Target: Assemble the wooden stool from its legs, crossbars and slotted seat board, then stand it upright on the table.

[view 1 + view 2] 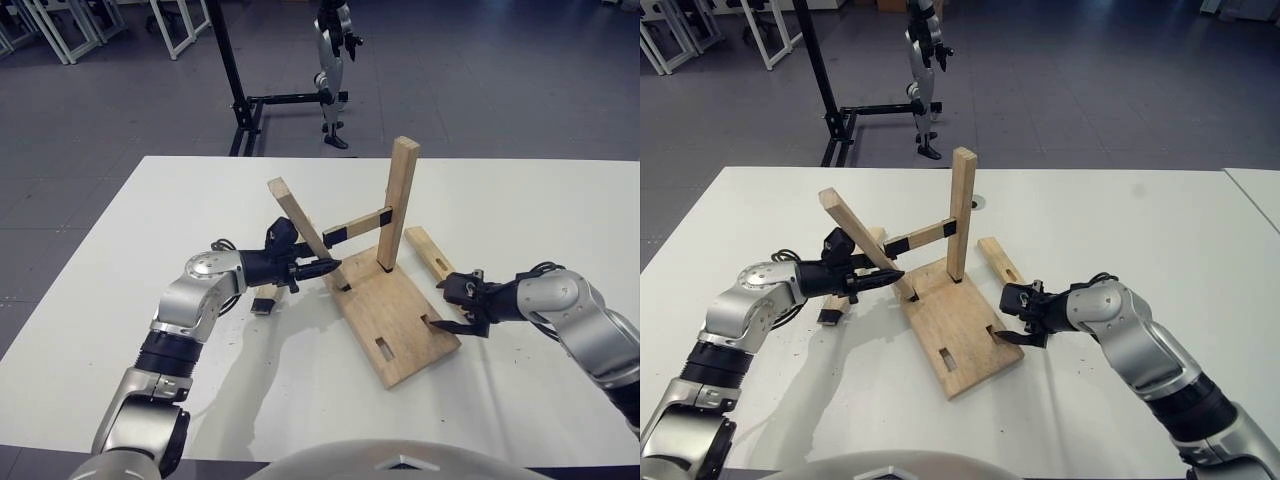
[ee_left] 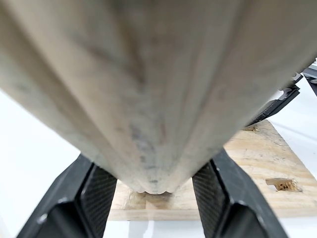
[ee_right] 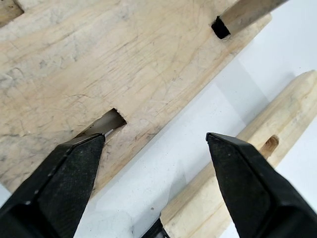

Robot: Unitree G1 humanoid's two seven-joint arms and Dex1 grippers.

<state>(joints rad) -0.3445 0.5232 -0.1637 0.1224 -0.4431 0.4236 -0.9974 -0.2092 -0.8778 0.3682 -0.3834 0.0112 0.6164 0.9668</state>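
Stool parts sit mid-table, part joined. We see the seat board lying flat on the white table, set at a slant, with one short edge towards us. Two legs are planted in its far slots. One, the upright leg, stands nearly straight. The other, the leaning leg, tilts away to the left. A crossbar with black ends runs between these two, touching both.

Our left tool is closed on the leaning leg low down, just above the board. In the left wrist view the leg fills the space between the two black fingers, which press against its sides.

Our right tool is at the board's near right edge and is partly open, with nothing in it. In the right wrist view one finger lies over the board beside an edge slot, and the other hangs over bare table next to the loose leg. That loose leg lies flat on the table just right of the board, apart from it, with a small slot showing in its side.

Another empty slot shows in the board's near half. A short piece of wood with a black end lies on the table left of the board, close under the left arm.
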